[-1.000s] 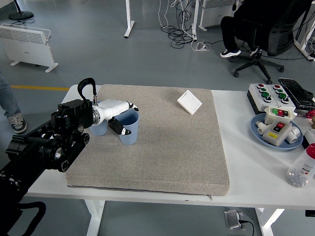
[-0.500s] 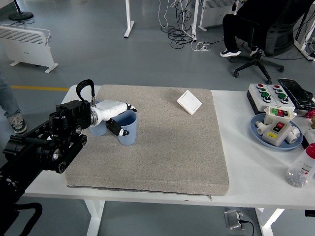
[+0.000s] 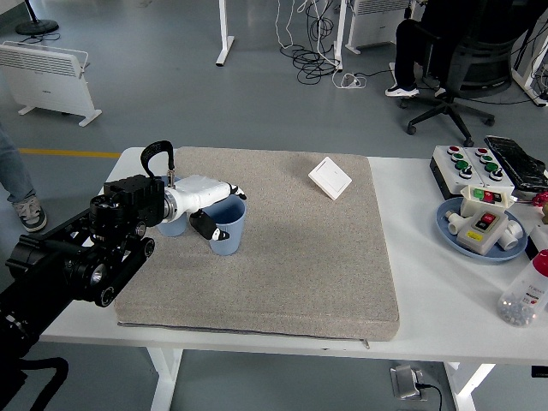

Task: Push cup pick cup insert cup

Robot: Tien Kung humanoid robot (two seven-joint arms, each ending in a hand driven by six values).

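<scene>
White table [image 3: 411, 184], grey mat [image 3: 274, 248] covering most of it.
Landmark = mat. On the mat: blue cup [image 3: 227, 227] near its left edge, second blue cup [image 3: 171, 224] just left of it, white switch plate [image 3: 330, 177] near its far right corner. Right of the mat, on bare table: button box [image 3: 469, 167], blue plate [image 3: 445, 229] with parts, clear bottle [image 3: 524, 295] at right edge.

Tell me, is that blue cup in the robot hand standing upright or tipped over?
Upright. The blue cup has its open mouth facing up and its base on the grey mat, with the left robot hand gripping its rim.
</scene>
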